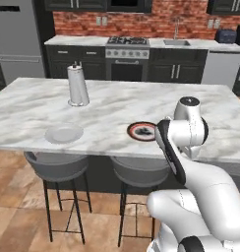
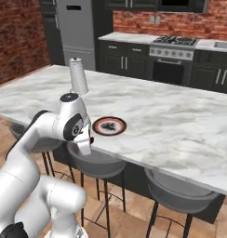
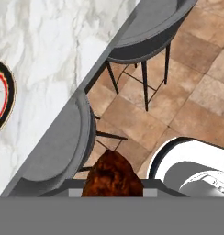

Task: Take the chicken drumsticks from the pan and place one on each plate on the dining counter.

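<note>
An orange-brown chicken drumstick (image 3: 112, 176) sits at the bottom of the hand view, with my gripper (image 3: 112, 186) shut on it. The hand (image 2: 83, 142) hangs at the near edge of the dining counter (image 1: 117, 103) (image 2: 180, 116) (image 3: 49, 36), over the floor and stools. A plate (image 1: 141, 131) (image 2: 109, 126) (image 3: 1, 98) with a reddish rim and dark centre lies on the counter just beyond the hand. The pan is out of view.
A pale round dish (image 1: 64, 133) lies on the counter's left. A white paper-towel roll (image 1: 77, 86) (image 2: 78, 76) stands behind it. Grey bar stools (image 1: 57, 167) (image 2: 180, 195) (image 3: 146, 27) line the counter's near side. A stove (image 1: 128, 42) stands at the brick wall.
</note>
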Available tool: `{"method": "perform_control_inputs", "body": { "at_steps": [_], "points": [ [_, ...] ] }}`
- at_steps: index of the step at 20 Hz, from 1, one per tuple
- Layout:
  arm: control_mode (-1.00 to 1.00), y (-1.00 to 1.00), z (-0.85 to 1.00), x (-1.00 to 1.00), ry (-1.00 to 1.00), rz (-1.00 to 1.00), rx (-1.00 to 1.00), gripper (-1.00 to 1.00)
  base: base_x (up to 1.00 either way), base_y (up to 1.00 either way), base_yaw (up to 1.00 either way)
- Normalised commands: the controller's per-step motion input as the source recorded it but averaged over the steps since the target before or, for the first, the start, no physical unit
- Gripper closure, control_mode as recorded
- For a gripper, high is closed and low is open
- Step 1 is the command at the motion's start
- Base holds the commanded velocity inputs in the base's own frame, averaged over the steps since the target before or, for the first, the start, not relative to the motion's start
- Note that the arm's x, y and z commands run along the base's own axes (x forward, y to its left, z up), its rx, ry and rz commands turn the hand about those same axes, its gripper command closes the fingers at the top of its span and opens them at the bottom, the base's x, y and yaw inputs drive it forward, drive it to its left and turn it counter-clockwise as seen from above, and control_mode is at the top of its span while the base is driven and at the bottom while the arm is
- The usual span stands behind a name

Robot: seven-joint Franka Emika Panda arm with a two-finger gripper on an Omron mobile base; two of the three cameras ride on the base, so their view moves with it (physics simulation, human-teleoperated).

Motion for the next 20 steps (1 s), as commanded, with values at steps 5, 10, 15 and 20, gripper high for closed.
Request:
{"method": "perform_control_inputs", "body": {
  "at_steps": [5,10,15,20],
  "points": [
    [1.0,0.0,0.0,0.0,0.0,0.0,0.0,1.0,0.41,0.48,-0.2],
    [1.0,0.0,0.0,0.0,0.0,0.0,0.0,1.0,0.61,0.4,-0.27],
    [1.0,0.0,0.0,0.0,0.0,0.0,0.0,1.0,0.49,0.21,-0.25],
    [1.0,0.0,0.0,0.0,0.0,0.0,0.0,1.0,0.41,0.19,-0.23]
  ]
}}
